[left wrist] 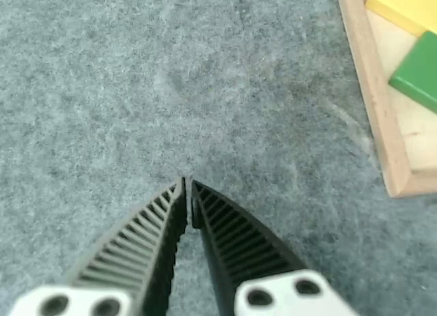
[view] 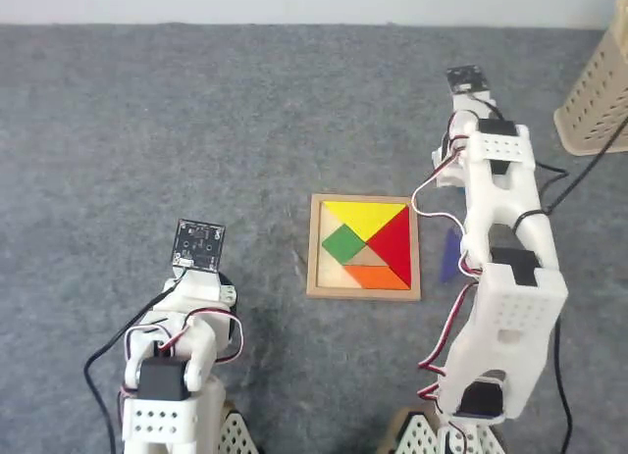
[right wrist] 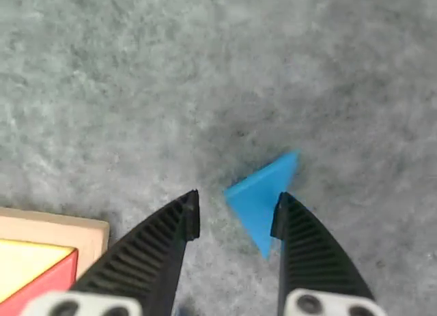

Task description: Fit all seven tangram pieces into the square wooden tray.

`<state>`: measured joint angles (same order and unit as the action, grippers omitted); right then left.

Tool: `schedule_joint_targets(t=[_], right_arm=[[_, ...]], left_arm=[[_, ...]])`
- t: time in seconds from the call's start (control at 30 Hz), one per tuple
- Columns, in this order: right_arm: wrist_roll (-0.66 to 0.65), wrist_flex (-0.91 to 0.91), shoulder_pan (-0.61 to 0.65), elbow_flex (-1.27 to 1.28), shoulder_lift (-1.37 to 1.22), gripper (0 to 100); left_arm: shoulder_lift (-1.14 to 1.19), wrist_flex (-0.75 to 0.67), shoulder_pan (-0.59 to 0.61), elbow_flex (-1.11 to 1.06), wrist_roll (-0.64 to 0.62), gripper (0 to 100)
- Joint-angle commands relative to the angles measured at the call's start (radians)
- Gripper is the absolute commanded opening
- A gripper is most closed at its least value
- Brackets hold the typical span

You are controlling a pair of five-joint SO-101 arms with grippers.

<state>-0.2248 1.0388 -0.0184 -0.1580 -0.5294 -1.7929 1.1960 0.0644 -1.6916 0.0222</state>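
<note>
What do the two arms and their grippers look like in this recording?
The left arm and right arm are white plastic segments with black motors, looped with red, white and black cables. Each carries a small black circuit board at the wrist. The left gripper and right gripper have black, ridged, tapered fingers on white mounts with screw holes.

No legible text, no labels, numbers or signs — wooden tray (view: 315, 248) bare of print
</note>
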Motion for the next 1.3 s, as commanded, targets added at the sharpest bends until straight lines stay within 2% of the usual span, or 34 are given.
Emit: schedule_joint_targets(t=[0.0,0.5,1.0,1.27], right_arm=[[0.011,0.015,-0.008,-0.063,0.025,18.0],[0.011,0.041,-0.054,-0.063,-0.036,18.0],[0.021,0.016,-0.039,-0.064,-0.068,17.7],[0.021,-0.085,-0.015,-0.064,-0.079,17.7]], left_arm=[[-0.003,0.005,0.005,0.005,-0.009,1],[-0.003,0.005,0.005,0.005,-0.009,1],[-0.003,0.005,0.005,0.005,-0.009,1],[-0.003,0.005,0.005,0.005,-0.009,1]])
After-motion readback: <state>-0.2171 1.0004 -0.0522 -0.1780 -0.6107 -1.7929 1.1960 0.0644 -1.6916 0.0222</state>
